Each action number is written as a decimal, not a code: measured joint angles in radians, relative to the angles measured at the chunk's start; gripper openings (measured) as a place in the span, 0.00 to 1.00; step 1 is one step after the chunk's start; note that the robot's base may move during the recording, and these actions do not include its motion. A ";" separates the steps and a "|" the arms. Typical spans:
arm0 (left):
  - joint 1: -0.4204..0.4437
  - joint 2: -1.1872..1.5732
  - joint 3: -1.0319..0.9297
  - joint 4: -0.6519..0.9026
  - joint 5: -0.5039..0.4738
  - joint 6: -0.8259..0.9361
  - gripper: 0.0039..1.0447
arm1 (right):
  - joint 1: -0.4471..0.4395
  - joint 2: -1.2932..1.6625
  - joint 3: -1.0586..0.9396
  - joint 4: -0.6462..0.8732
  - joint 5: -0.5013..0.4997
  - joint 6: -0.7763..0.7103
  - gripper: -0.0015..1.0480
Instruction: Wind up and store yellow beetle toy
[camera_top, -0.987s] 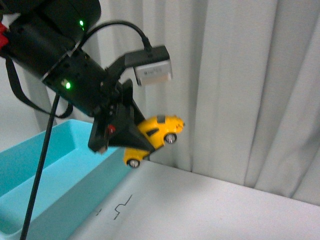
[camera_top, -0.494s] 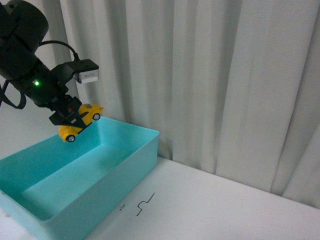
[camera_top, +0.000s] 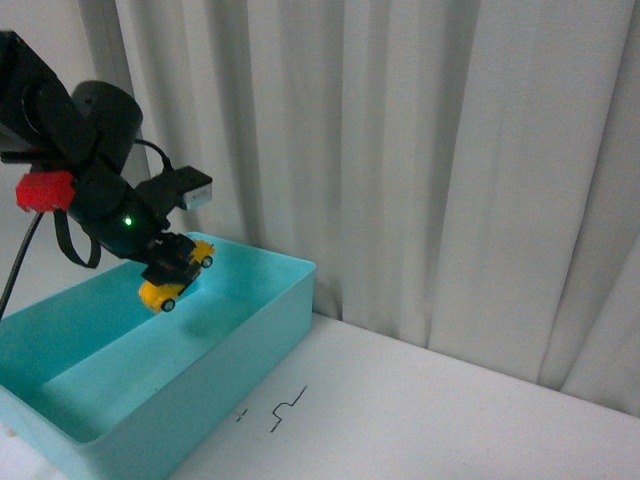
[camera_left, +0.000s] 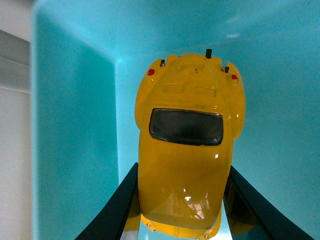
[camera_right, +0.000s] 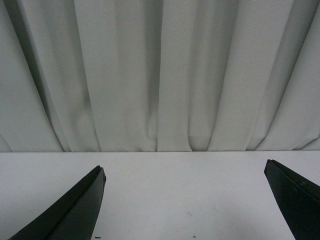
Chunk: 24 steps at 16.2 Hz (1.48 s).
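The yellow beetle toy (camera_top: 176, 279) hangs tilted over the inside of a turquoise bin (camera_top: 262, 322), near its back wall. My left gripper (camera_top: 170, 268) is shut on it. In the left wrist view the yellow beetle toy (camera_left: 187, 145) fills the middle, roof and rear window facing the camera, with a black finger pressed on each flank and the bin's turquoise floor (camera_left: 280, 125) behind it. My right gripper (camera_right: 185, 172) stands open over the white table (camera_right: 180, 190), nothing between its black fingers (camera_right: 75, 210). It is out of the front view.
The turquoise bin takes up the table's left part in the front view. White curtains (camera_top: 430, 150) hang close behind the table. A small black squiggle mark (camera_top: 288, 408) lies on the white tabletop (camera_top: 420, 420) right of the bin.
My left gripper has carried the beetle toy from above the bin's rim down and a little to the right, lower into the bin.
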 joint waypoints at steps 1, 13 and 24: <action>-0.010 0.047 -0.011 0.021 -0.016 -0.007 0.38 | 0.000 0.000 0.000 0.000 0.000 0.000 0.94; -0.004 0.186 -0.057 0.178 -0.105 -0.033 0.38 | 0.000 0.000 0.000 0.000 0.000 0.000 0.94; -0.040 0.111 -0.104 0.116 -0.001 -0.060 0.94 | 0.000 0.000 0.000 0.000 0.000 0.000 0.94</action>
